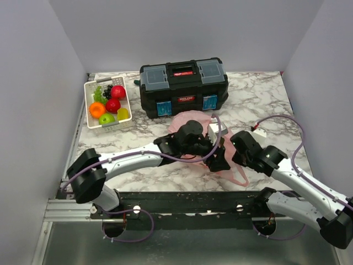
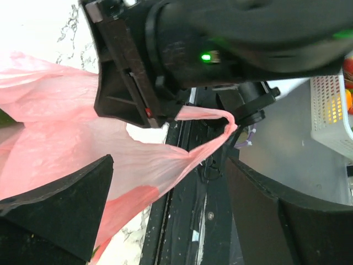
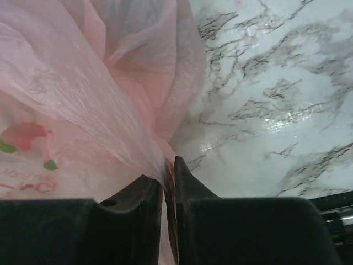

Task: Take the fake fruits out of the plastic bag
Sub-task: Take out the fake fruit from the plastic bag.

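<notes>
Pink plastic bag (image 1: 177, 122) diagonal, handle near-right | right jaws pinch it | left jaws spread

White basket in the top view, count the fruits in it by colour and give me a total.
Red fruits: 2
Orange: 1
Green, the green apple and light green grapes: 2
Yellow lemon: 1
Dark grapes: 1
Total: 7

Top camera: high behind arm bases, angled down over marble table (image 1: 265, 94). Wrist cameras: very close on the plastic bag (image 3: 83, 110), seen in all three.
</notes>
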`<state>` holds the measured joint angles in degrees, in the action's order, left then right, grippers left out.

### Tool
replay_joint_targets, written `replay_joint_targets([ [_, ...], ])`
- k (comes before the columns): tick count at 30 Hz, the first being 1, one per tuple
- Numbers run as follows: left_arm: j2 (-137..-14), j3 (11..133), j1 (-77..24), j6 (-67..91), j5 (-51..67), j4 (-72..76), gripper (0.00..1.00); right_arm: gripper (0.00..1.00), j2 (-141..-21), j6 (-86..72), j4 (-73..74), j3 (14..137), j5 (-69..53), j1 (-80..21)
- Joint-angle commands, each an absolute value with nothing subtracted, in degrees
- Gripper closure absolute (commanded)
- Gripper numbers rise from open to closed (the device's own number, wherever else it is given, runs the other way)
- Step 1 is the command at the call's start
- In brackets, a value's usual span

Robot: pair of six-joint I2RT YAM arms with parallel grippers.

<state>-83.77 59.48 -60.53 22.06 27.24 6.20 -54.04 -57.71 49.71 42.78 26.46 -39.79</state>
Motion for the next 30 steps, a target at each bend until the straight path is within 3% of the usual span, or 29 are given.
replay_joint_targets([
  [1, -89.4, 64.3, -61.3, 23.1, 22.4, 5.0, 0.21, 0.94, -50.1, -60.4, 49.9, 42.5, 24.7, -39.7],
  [3, -91.2, 65.2, -61.3, 23.2, 18.6, 3.9, 0.24, 0.99, -49.1, -60.2, 51.5, 43.1, 24.4, -39.7],
  [9, -92.8, 64.3, -60.1, 25.2, 8.8, 3.7, 0.29, 0.99, -45.5, -54.8, 48.3, 42.7, 19.3, -39.7],
  [13, -92.2, 60.0, -56.5, 30.4, 8.5, 6.5, 0.31, 0.99, -46.7, -48.7, 41.8, 41.3, 11.1, -39.7],
  [17, -89.3, 53.2, -52.4, 35.0, 11.1, 12.4, 0.33, 0.99, -53.1, -43.2, 31.1, 43.4, 3.2, -39.7],
  [23, -81.5, 45.6, -47.8, 34.0, 7.4, 9.0, 0.36, 0.99, -69.0, -35.9, 20.6, 55.9, -10.3, -41.0],
  [26, -75.9, 41.7, -46.6, 30.7, 4.0, 7.9, 0.36, 0.99, -73.3, -33.3, 21.2, 61.6, -10.7, -46.0],
  [30, -73.6, 39.8, -46.6, 28.7, 4.6, 7.5, 0.36, 0.99, -70.7, -35.1, 21.4, 58.6, -9.6, -48.0],
])
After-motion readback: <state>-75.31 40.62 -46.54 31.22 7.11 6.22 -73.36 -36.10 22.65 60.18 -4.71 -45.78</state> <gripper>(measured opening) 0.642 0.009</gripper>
